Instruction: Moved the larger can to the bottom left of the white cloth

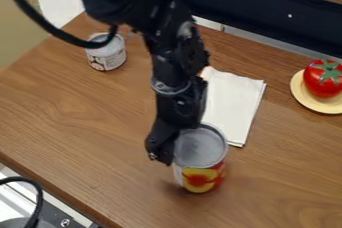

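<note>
My gripper (172, 144) is low over the middle of the counter, pressed close against the left side of the larger can (200, 176). This can has a grey metal top and a red and yellow label. It stands roughly upright at the lower left corner of the white cloth (232, 103), its rim overlapping that corner in the view. Whether its base rests on the wood or hangs just above it, I cannot tell. The can hides part of the gripper, so the hold on it is unclear.
A smaller can (107, 54) with a white label stands at the upper left, beside a black cable. At the right edge a toy tomato (323, 81) sits on a pale yellow plate (306, 100). The counter's front edge runs along the lower left.
</note>
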Available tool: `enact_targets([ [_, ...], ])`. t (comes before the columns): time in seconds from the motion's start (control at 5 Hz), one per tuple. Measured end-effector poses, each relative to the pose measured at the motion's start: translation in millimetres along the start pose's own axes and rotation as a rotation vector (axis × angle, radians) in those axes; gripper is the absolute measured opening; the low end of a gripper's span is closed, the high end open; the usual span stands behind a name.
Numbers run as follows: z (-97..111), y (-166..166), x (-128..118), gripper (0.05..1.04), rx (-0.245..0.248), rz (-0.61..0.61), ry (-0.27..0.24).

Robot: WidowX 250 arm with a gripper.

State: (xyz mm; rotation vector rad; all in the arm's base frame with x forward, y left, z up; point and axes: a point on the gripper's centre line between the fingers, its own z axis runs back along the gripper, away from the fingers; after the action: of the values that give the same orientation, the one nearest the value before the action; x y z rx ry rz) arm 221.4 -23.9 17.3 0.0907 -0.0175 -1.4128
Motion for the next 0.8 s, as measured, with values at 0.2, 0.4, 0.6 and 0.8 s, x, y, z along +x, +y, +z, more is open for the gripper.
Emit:
enact_targets([
  [0.2,-2,4,15,0.996,0.009,0.021,0.008],
  [0.4,-2,4,24,0.996,0.015,0.033,0.006],
  [0.6,1,7,25,0.996,0.004,0.046,0.000],
  [0.8,9,11,13,0.996,-0.008,0.075,-0.005],
])
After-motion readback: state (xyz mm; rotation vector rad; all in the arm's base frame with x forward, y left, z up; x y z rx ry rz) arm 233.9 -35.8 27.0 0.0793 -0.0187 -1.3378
